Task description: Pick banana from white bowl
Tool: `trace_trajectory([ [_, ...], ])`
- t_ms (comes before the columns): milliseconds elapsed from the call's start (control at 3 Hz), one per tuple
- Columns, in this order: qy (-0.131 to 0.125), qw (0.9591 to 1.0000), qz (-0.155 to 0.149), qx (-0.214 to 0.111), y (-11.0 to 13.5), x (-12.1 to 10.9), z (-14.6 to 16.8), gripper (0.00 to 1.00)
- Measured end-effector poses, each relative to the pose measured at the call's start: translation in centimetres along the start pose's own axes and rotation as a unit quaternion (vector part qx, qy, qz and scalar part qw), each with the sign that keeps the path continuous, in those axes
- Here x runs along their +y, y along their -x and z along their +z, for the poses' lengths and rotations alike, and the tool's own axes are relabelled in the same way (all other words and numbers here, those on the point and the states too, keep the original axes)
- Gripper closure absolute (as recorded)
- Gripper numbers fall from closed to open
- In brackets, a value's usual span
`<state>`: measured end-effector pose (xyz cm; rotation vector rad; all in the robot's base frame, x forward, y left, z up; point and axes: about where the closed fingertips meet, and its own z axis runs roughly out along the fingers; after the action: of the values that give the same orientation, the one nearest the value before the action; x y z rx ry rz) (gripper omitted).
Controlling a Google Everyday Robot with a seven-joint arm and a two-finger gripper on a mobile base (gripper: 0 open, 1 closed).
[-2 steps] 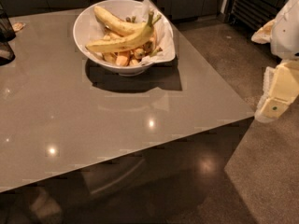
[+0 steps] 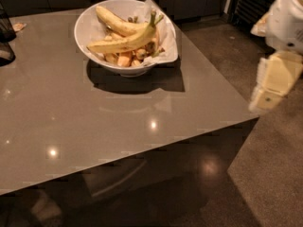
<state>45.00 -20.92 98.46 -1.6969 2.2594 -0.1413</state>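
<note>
The white bowl (image 2: pixel 90 30) stands at the far middle of the grey table, with a white paper liner (image 2: pixel 165 37) sticking out on its right side. The banana (image 2: pixel 124 43), long and curved with a greenish stem pointing up to the right, lies across the top of the bowl's contents. A shorter, plumper banana (image 2: pixel 115 22) lies behind it, above several small food pieces. My gripper (image 2: pixel 267 97) is the cream-coloured end of the white arm at the right edge. It hangs off the table's right side, well apart from the bowl and holding nothing.
Dark objects (image 2: pixel 5 37) stand at the table's far left edge, with a small scrap (image 2: pixel 19 26) beside them. The table's right edge (image 2: pixel 222 79) runs diagonally between arm and bowl. Dark cabinets and a slatted rack (image 2: pixel 246 6) stand behind.
The arm at the right has shifted slightly up and a little toward the table. The bowl and bananas have not moved.
</note>
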Motion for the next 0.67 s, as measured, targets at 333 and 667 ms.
trace_trajectory([
  [333, 0.000, 0.9998, 0.016, 0.016, 2.6, -3.1, 0.2, 0.00],
  [667, 0.001, 0.9995, 0.001, 0.032, 6.3, -6.4, 1.2, 0.00],
])
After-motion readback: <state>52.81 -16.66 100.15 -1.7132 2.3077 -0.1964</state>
